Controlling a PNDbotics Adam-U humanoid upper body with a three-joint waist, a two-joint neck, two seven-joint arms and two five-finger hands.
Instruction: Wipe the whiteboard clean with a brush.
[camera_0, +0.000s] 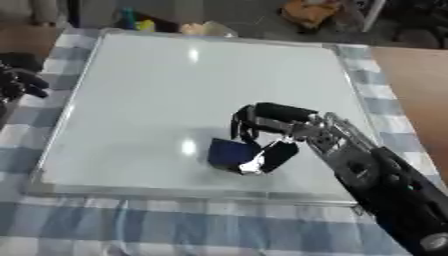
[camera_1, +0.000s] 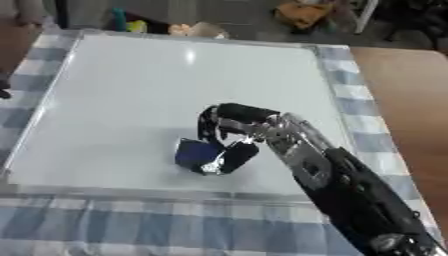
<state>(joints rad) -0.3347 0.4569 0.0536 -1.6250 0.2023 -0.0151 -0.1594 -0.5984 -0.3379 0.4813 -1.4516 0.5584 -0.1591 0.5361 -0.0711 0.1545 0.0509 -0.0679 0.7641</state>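
While gripping the brush (camera_0: 229, 154), right hand (camera_0: 273, 122) rests on whiteboard (camera_0: 157, 90).

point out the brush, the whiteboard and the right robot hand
brush (camera_0: 229, 153), left eye view, on its dark blue body
whiteboard (camera_0: 166, 85), left eye view, on its bare white surface
right robot hand (camera_0: 278, 116), left eye view, on the curled fingers

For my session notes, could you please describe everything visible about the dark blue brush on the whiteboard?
The brush is a small, dark blue, block-like eraser. It rests on the whiteboard, in the lower middle of the white surface, slightly askew to the board's frame. The right hand reaches over it from the right, fingers curled above and thumb beside it, seeming to grip it. Its underside is hidden.
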